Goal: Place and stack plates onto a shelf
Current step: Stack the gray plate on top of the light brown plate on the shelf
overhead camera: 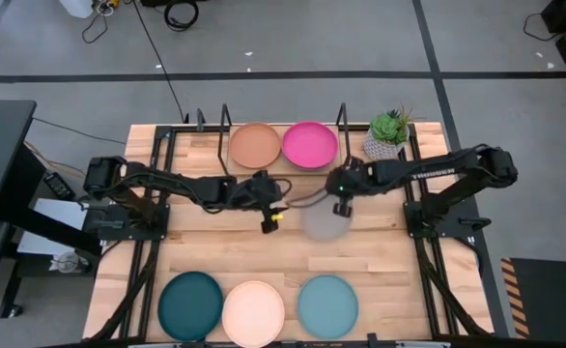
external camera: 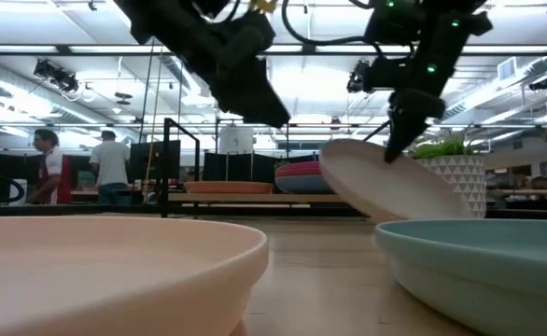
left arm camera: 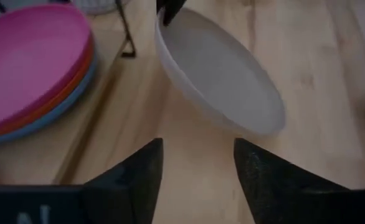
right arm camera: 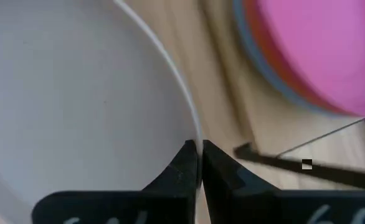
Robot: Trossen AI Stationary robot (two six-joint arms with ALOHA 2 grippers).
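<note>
A grey plate (overhead camera: 322, 224) hangs tilted over the middle of the table, with my right gripper (overhead camera: 342, 207) shut on its rim. My left gripper (overhead camera: 267, 222) stands open just left of it and touches nothing; the plate (left arm camera: 223, 78) lies beyond its fingertips. On the shelf (overhead camera: 342, 118) at the far edge a terracotta plate (overhead camera: 255, 145) lies flat. Beside it, a pink plate (overhead camera: 309, 144) tops a stack with orange and blue ones (left arm camera: 52, 109) under it. My right gripper pinches the grey plate's rim (right arm camera: 194, 138) between its two fingertips (right arm camera: 184, 167), one on the plate's inner face and one outside. The fingers slant down from above on the plate's far right side (external camera: 388, 157). The plate hangs tilted below them, its held edge highest.
Along the near edge lie a dark teal plate (overhead camera: 190, 304), a cream plate (overhead camera: 253, 312) and a light blue plate (overhead camera: 327, 304). A potted plant (overhead camera: 389, 133) stands at the shelf's right end. People stand in the room beyond the table (external camera: 110, 163).
</note>
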